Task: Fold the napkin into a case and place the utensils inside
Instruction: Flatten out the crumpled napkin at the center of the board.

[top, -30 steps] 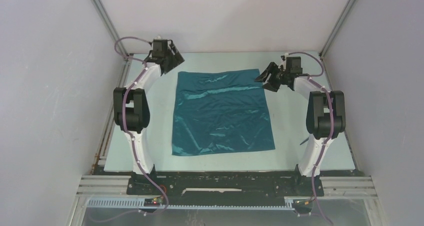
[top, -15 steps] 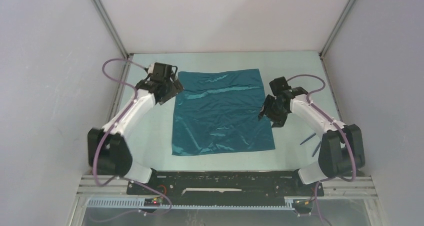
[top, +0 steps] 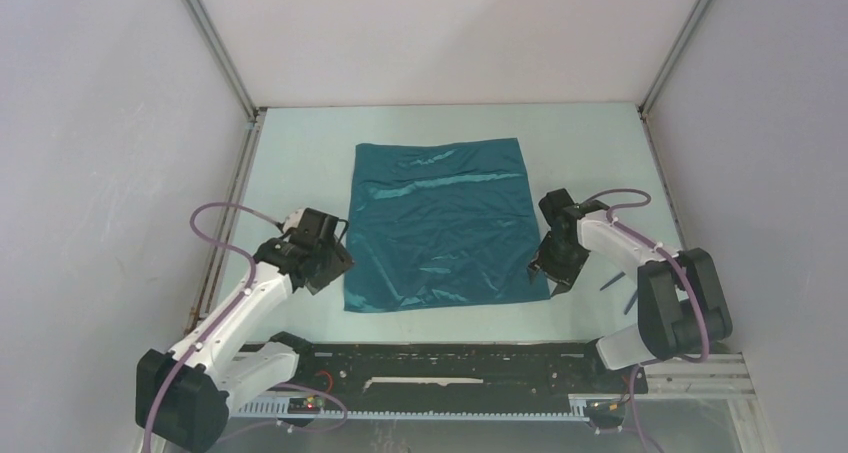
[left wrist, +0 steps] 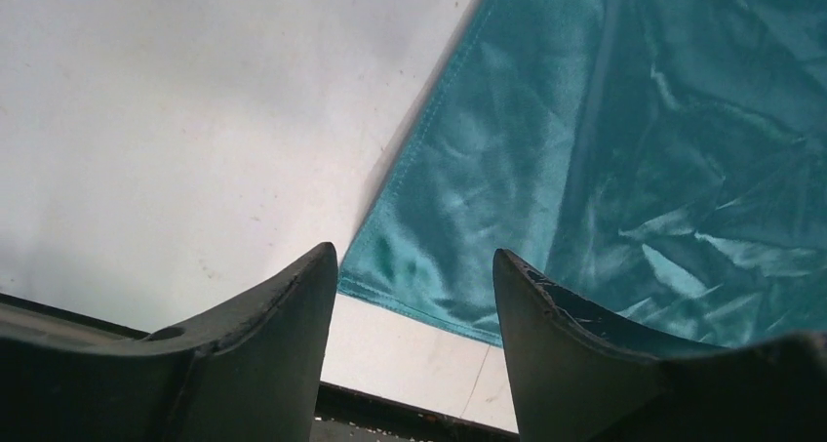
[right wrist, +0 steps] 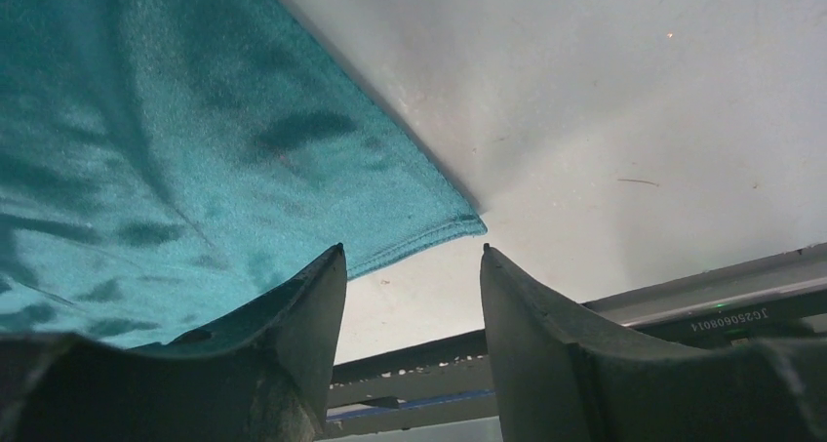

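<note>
The teal satin napkin (top: 440, 223) lies spread flat as a rough square in the middle of the table. My left gripper (top: 335, 268) hovers at its near left corner, and in the left wrist view the left gripper (left wrist: 413, 252) is open with the napkin (left wrist: 605, 149) corner just beyond its tips. My right gripper (top: 548, 273) hovers at the near right corner. The right wrist view shows the right gripper (right wrist: 412, 248) open, with the napkin (right wrist: 195, 149) corner lying ahead of the gap. Two dark utensils (top: 610, 281) lie right of the napkin, partly behind the right arm.
Grey enclosure walls stand close on the left, right and back. A black base rail (top: 450, 358) runs along the table's near edge, just behind both grippers. The pale table (top: 300, 163) shows on both sides of the cloth.
Both arms have swung from the napkin's far corners down its sides to its near corners. Both sets of jaws have narrowed slightly but remain open.
</note>
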Controlling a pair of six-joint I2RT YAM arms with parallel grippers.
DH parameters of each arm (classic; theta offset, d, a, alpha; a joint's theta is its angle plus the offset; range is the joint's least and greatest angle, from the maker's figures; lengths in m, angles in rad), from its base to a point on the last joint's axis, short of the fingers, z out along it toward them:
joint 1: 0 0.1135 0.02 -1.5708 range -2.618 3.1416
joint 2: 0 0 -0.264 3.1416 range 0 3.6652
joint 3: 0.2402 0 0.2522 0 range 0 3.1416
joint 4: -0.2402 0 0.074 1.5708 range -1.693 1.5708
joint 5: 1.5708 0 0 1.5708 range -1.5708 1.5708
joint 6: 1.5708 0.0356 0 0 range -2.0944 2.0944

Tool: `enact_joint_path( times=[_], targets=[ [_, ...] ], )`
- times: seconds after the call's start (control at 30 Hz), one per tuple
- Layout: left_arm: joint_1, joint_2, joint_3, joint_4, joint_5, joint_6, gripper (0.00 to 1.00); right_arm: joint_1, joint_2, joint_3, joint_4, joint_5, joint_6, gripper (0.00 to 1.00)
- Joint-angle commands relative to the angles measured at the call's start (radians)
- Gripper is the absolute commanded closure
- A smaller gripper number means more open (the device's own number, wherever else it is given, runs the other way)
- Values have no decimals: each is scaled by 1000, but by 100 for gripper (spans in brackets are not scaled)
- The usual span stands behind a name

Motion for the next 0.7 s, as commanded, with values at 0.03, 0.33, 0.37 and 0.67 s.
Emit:
enact_joint_path(
  times=[0.03,0.33,0.37,0.67],
  targets=[
    [-28,8,5,-4,5,-50,33,-22,23,-34,48,25,49,39],
    [-36,45,28,3,15,-50,34,-51,61,-84,105,11,51,39],
    [-37,47,29,0,15,-53,34,-53,67,-90,117,11,54,39],
    [-38,82,41,-41,25,-87,35,-55,79,-98,155,49,49,52]
  ],
)
